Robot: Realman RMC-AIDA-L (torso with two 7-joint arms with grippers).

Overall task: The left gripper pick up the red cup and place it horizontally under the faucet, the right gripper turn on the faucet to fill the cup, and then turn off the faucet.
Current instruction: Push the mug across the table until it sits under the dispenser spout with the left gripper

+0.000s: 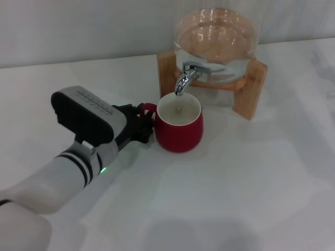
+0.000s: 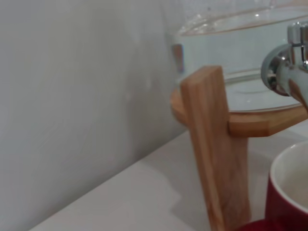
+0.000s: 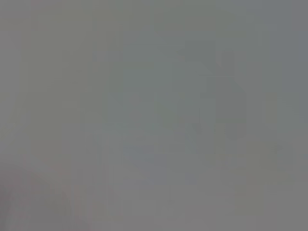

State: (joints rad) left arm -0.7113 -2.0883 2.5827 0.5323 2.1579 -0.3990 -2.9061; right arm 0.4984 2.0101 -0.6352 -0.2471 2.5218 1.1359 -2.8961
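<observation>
While I watch the head view, the red cup [image 1: 179,125] stands upright at frame centre, directly below the faucet [image 1: 186,76] on the glass jar [image 1: 215,42] in its wooden stand [image 1: 250,90]. My left gripper [image 1: 144,124] sits at centre-left, jaws closed around the cup's handle. On the left wrist view, I see the cup's rim [image 2: 288,185] at lower right, beside a stand leg [image 2: 215,149]. The right wrist view is blank grey; the right gripper is out of sight.

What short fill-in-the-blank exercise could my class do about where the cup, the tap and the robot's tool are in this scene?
1. The red cup stands upright directly under the ____.
2. The left gripper, the working tool, is at the cup's ____.
3. The glass jar rests on a ____ stand.
4. The gripper not in view is the ____ one.

Missing words: faucet; handle; wooden; right
</observation>
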